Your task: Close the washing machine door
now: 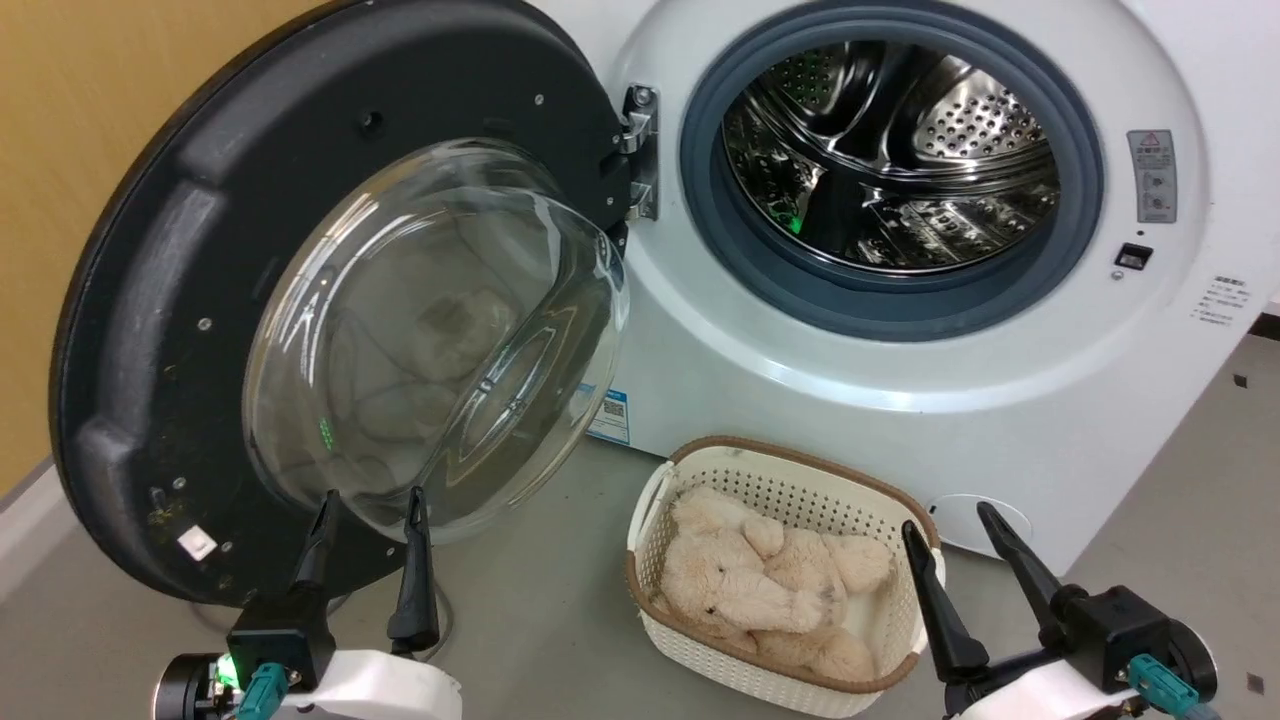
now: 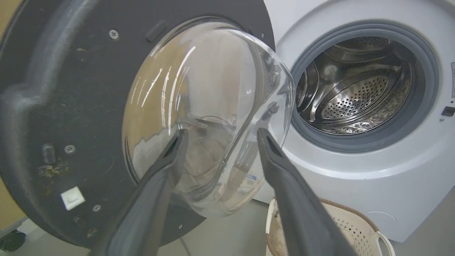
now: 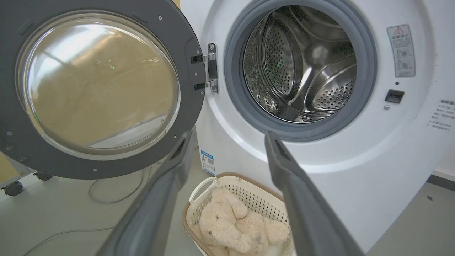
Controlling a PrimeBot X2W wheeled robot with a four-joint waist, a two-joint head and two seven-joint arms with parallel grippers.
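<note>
Fully swung out, the washing machine door (image 1: 190, 330) hung from its hinge (image 1: 640, 150) at the left edge of the washing machine (image 1: 800, 400), its inner face and bulging glass window (image 1: 430, 340) turned toward the robot. The grey gasket (image 1: 880, 300) and steel drum (image 1: 890, 150) lay exposed, with nothing across the opening. The left gripper (image 1: 371, 494) stood with its fingers parted and holding nothing, tips just before the window's lower rim; contact could not be told. The right gripper (image 1: 947, 517), fingers likewise spread and empty, hung near the right rim of a cream basket (image 1: 790, 470). That basket held a plush toy (image 1: 760, 580) and stood on the floor (image 1: 540, 620) close to the machine's front, below the opening. Bare floor lay between the door's lower edge and the basket's left rim.
</note>
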